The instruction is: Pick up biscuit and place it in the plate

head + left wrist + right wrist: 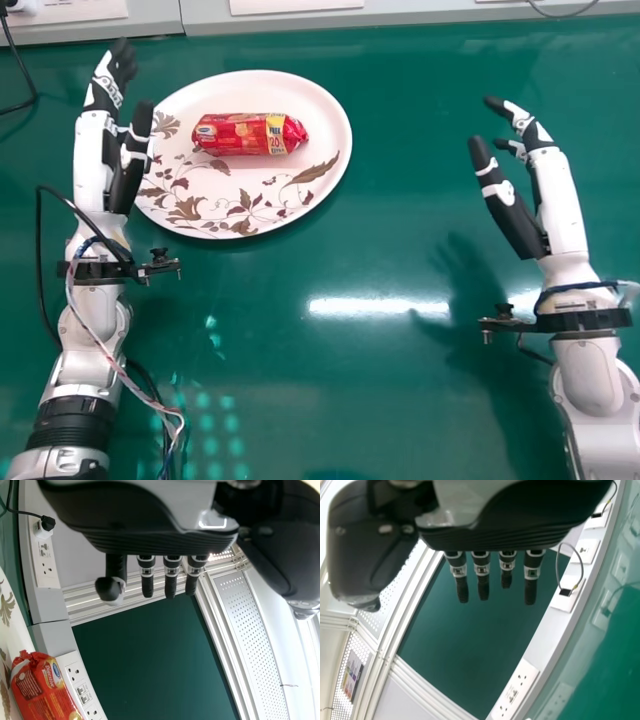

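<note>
Head view: the red biscuit pack (250,134) is lying sideways on the plate (240,220), upper left. The left hand (128,172) is sitting nearer, on the pack's left, fingers straight and holding nothing. The right hand (508,208) is pointing up, upper right, fingers straight too.

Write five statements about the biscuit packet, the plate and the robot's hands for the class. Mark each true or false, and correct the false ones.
1. The biscuit packet lies on the plate. True.
2. The left hand is curled round the packet. False: the left hand is open and holds nothing.
3. The plate is plain white all over. False: a brown leaf pattern decorates it.
4. The right hand is farther from the plate than the left hand. True.
5. The packet stands on its end. False: it lies on its side.
</note>
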Controlling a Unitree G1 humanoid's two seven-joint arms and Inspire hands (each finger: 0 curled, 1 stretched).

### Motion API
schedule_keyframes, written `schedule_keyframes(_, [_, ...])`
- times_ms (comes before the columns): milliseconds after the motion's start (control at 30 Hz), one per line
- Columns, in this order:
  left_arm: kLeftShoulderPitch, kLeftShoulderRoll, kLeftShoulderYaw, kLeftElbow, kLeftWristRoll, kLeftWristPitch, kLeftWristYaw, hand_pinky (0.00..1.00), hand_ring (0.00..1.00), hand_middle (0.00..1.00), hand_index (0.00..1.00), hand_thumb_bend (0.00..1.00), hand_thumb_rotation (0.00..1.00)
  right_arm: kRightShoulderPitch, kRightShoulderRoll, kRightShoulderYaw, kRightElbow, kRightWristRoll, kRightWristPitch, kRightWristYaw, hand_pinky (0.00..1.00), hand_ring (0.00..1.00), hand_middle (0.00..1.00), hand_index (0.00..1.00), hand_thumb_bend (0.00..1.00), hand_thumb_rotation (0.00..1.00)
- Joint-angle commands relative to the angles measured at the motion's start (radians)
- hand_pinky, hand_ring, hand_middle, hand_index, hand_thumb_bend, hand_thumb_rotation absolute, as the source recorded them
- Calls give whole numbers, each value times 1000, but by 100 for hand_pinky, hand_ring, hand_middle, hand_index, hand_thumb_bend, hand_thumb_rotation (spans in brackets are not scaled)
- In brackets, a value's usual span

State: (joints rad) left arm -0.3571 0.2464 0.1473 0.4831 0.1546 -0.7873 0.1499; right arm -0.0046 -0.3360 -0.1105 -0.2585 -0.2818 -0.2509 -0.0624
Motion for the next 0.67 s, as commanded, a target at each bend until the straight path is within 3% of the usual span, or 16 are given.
schedule_keyframes(0, [126, -98, -50, 71, -12, 22, -2, 0, 100, 100, 100, 100, 85, 17, 10, -21, -13, 16, -16, -6, 82, 91, 94, 91, 82, 54])
schedule_keyframes(200, [133, -125, -52, 100, -19, -20, 14, 0, 100, 100, 100, 100, 84, 25, 27, -45, -10, 28, -35, -11, 88, 94, 95, 91, 77, 49])
schedule_keyframes(467, [69, -133, -54, 211, -23, -43, 18, 0, 100, 100, 100, 100, 84, 40, 32, -79, -24, 42, -49, -7, 87, 93, 94, 88, 74, 45])
schedule_keyframes(633, [65, -137, -56, 234, -16, -47, 30, 0, 100, 100, 100, 100, 85, 50, 36, -94, -38, 41, -54, -11, 84, 91, 93, 87, 73, 42])
